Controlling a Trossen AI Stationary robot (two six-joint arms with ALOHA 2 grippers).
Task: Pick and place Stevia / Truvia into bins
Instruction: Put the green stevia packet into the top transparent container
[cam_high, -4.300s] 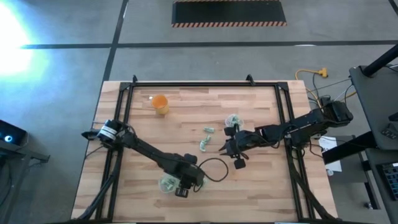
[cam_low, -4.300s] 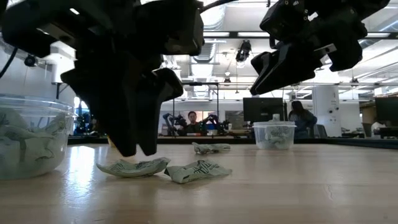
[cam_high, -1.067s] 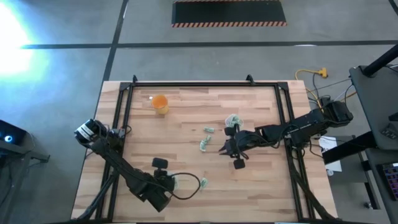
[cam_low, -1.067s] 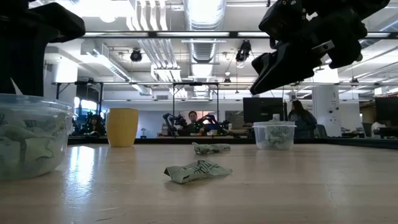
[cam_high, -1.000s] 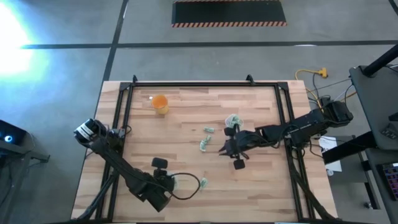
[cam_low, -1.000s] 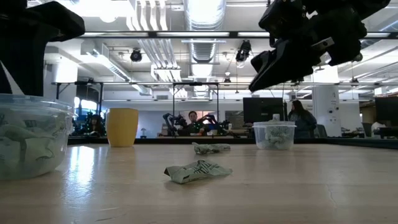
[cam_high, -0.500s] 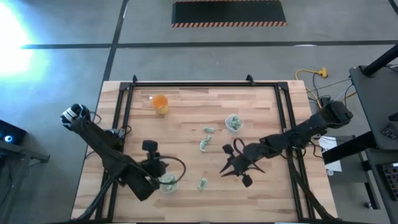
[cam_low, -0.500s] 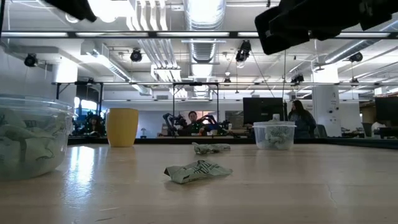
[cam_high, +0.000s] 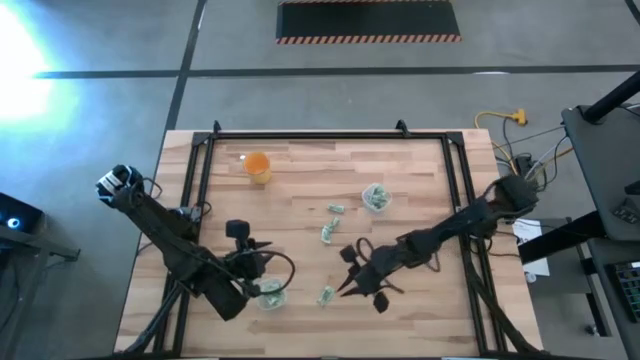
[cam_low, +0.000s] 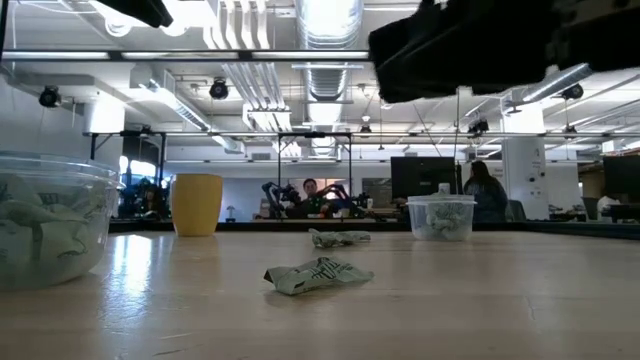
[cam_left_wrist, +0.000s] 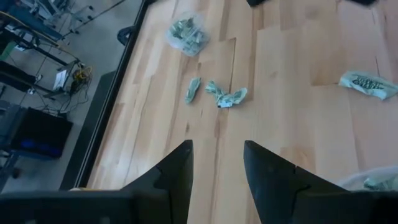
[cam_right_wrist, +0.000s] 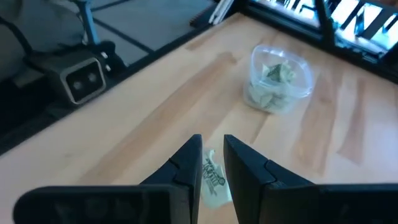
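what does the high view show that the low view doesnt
Only the high view shows both arms whole: the left gripper open above the near clear cup, the right gripper beside a loose sachet, and two more sachets mid-table. Only the low view shows the room behind, with seated people. Both show the orange cup and the far clear cup holding sachets.

Left arm raised high over table's near-left area, left gripper (cam_high: 262, 272) fingers parted, nothing held, right arm stretched toward table centre, right gripper (cam_high: 350, 281) fingers narrowly parted, nothing held
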